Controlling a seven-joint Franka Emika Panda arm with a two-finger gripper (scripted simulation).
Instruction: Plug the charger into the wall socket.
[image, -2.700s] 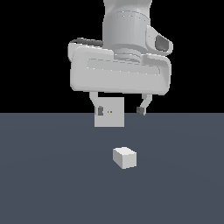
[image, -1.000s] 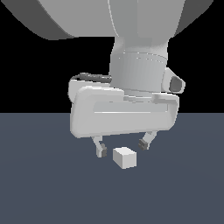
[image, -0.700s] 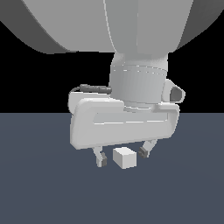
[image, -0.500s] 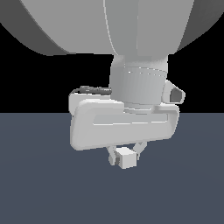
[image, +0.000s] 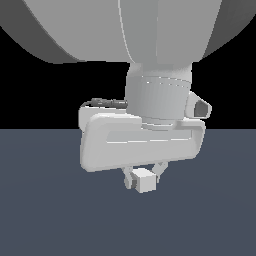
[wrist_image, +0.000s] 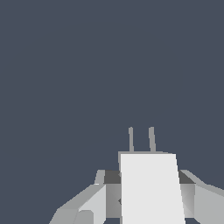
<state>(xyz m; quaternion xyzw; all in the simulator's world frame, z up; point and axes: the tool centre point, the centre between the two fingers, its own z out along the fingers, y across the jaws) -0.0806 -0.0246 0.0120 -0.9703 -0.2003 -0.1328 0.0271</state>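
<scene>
Clamped tight on the charger (image: 146, 181), tool (image: 144, 178) low over the table (image: 50, 210). Block sitting right between the fingers, prongs (wrist_image: 141, 139) pointing straight ahead of the tool. No wall socket in sight, hidden behind the arm perhaps.

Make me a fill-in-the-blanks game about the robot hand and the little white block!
1. The gripper is shut on the ____.
2. In the wrist view, ____ thin prongs stick out of the charger.
3. In the exterior view, the floor under the charger is dark blue-____.
4. The wall socket is ____ in both views.

Missing words: charger; two; grey; hidden
</scene>
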